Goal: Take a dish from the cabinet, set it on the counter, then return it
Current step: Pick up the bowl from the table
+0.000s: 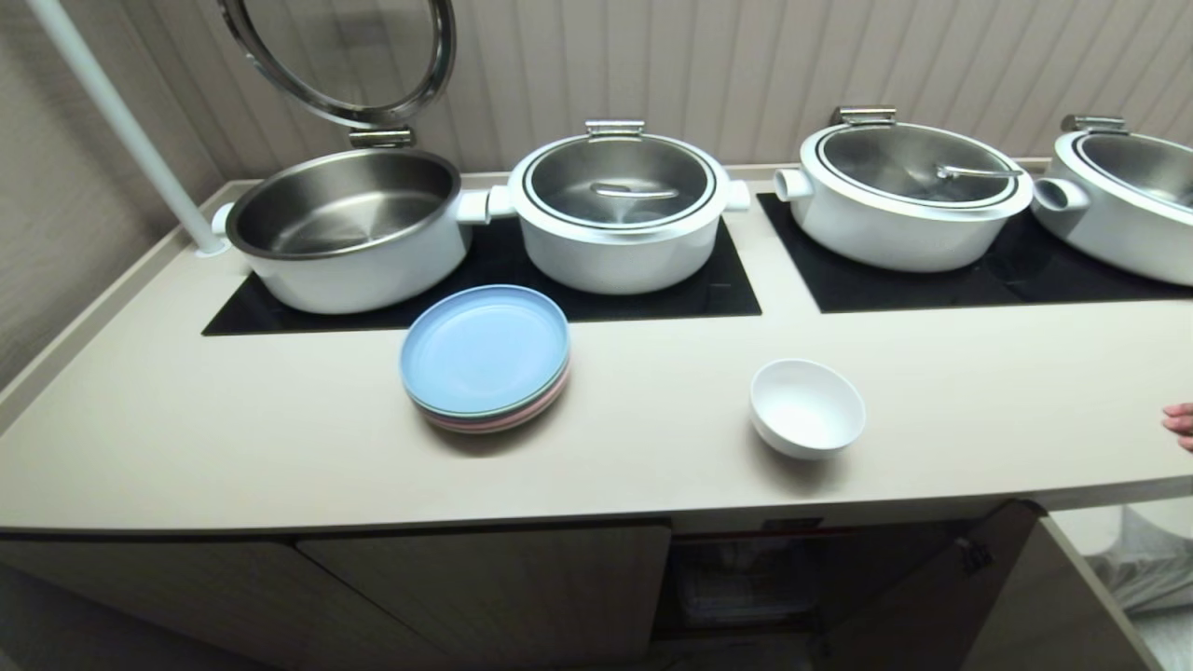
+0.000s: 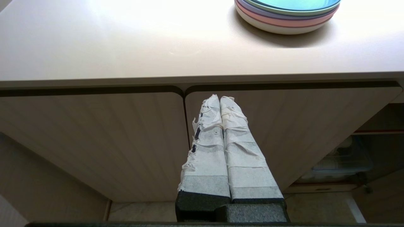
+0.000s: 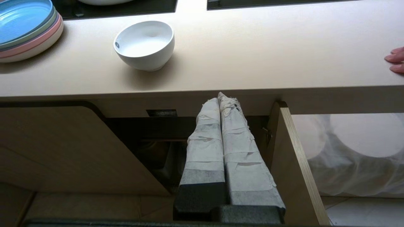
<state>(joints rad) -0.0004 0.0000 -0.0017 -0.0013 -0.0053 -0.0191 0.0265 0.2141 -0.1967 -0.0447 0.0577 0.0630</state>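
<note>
The dish (image 1: pixel 807 407), a small white bowl, stands upright on the beige counter (image 1: pixel 280 438) near its front edge; the right wrist view shows this dish (image 3: pixel 144 44) too. Below it the cabinet (image 1: pixel 746 578) stands open, its door (image 3: pixel 295 164) swung outward. My right gripper (image 3: pixel 219 98) is shut and empty, held low in front of the cabinet opening, below the counter's edge. My left gripper (image 2: pixel 220 99) is shut and empty, in front of the closed cabinet doors (image 2: pixel 94 135) further left. Neither arm shows in the head view.
A stack of pastel plates (image 1: pixel 485 357) sits left of the dish. Several big white pots (image 1: pixel 620 210) stand on black cooktop panels (image 1: pixel 727 289) behind; the leftmost pot (image 1: pixel 349 228) has its lid raised. A person's fingers (image 1: pixel 1180 424) rest on the counter's right end.
</note>
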